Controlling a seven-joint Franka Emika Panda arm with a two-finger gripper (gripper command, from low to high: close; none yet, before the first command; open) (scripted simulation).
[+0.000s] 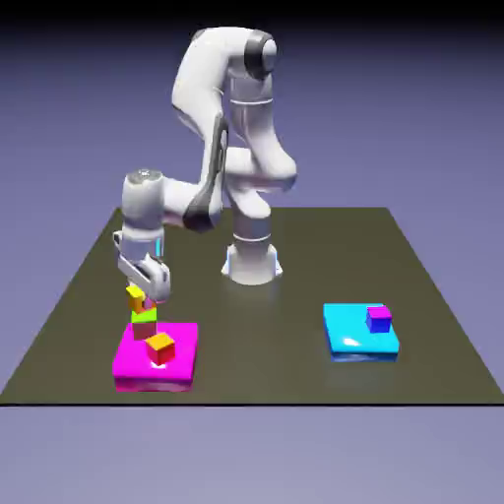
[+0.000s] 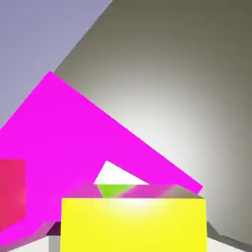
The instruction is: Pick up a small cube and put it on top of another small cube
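We see the yellow cube (image 2: 133, 225) between the two tips of the gripper (image 2: 133, 243) — it is holding the cube. In the exterior view, the yellow cube is tipped, right above the lime-topped cube (image 1: 145, 324). That one sits on the pink block (image 1: 177, 366), near the orange-topped cube (image 1: 160, 348).

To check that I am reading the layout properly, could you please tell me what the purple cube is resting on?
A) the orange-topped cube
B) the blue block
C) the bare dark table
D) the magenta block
B: in the exterior view the purple cube sits on top of the blue block, apart from the magenta block.
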